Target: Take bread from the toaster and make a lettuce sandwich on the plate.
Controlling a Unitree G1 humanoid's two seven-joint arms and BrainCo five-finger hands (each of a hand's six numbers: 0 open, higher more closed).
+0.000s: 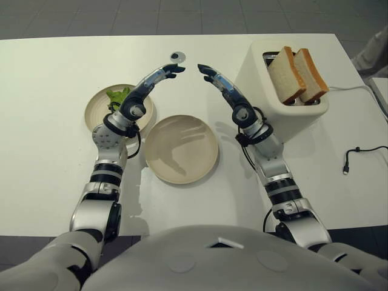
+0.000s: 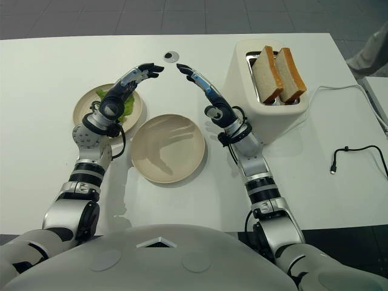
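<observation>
Fingers [image 1: 171,70] of left hand [image 1: 151,82] and right hand [image 1: 223,86] outstretched, empty, over white table [image 1: 48,91], grey tiled floor [image 1: 121,15] beyond

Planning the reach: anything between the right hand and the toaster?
Nothing. Bare table between right hand and toaster, per the right eye view.

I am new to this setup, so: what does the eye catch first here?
Two bread slices stand up from the white toaster at the right rear. The left hand and right hand hang open, nearly touching each other, beyond the empty plate; lettuce lies on the left plate.
</observation>
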